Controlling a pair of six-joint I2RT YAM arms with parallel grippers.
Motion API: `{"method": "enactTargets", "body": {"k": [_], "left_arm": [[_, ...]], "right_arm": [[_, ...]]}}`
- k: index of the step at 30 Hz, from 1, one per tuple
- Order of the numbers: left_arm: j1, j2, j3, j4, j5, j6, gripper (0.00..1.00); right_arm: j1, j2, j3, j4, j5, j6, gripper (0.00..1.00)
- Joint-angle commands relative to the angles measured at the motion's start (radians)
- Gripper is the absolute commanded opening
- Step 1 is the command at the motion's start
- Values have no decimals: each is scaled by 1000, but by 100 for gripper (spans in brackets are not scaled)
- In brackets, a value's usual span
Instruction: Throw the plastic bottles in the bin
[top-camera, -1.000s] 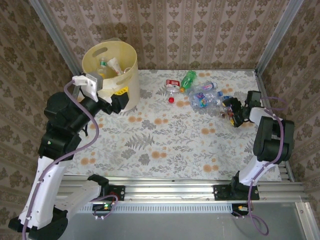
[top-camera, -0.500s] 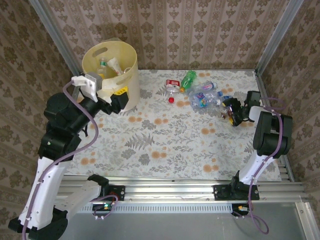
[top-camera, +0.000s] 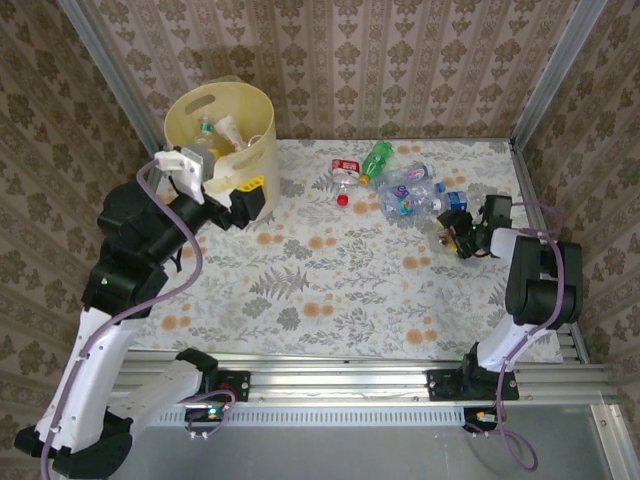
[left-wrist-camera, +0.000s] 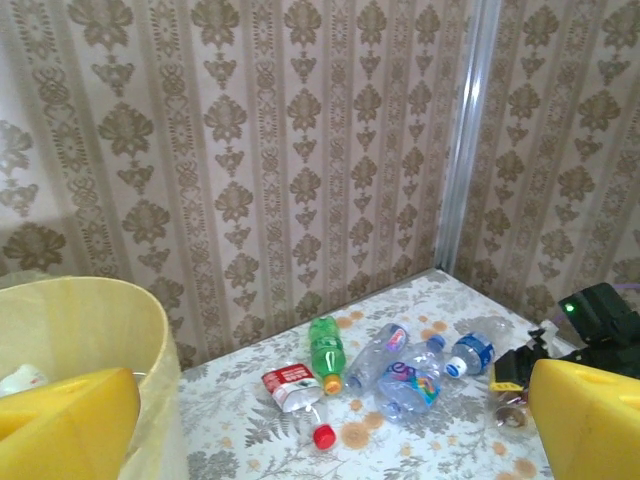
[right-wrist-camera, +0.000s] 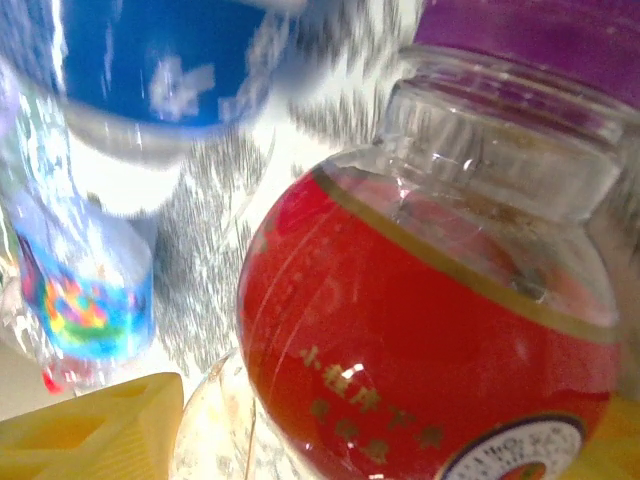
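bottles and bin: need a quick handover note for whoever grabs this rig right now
Left gripper: open, empty, beside the bin.
Right gripper: around a purple-capped bottle at the right side of the table; can't tell if it is clamped.
Done: a few bottles lie in the bin.
Left: the green bottle, the red-wrapped bottle beside it and the clear cluster lie on the table; all need binning.
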Motion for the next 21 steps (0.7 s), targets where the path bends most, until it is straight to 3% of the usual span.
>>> {"method": "enactTargets", "body": {"k": [1, 12, 21], "left_arm": [[-19, 2, -17, 36, -4, -20, 100], [-136, 44, -97, 69, 21, -33, 100], [-346, 141, -264, 224, 8, -60, 100]], "right_arm": [[40, -46, -65, -80, 12, -29, 72], [169, -354, -141, -91, 51, -114, 64], [275, -604, -93, -106, 44, -147, 58]]}}
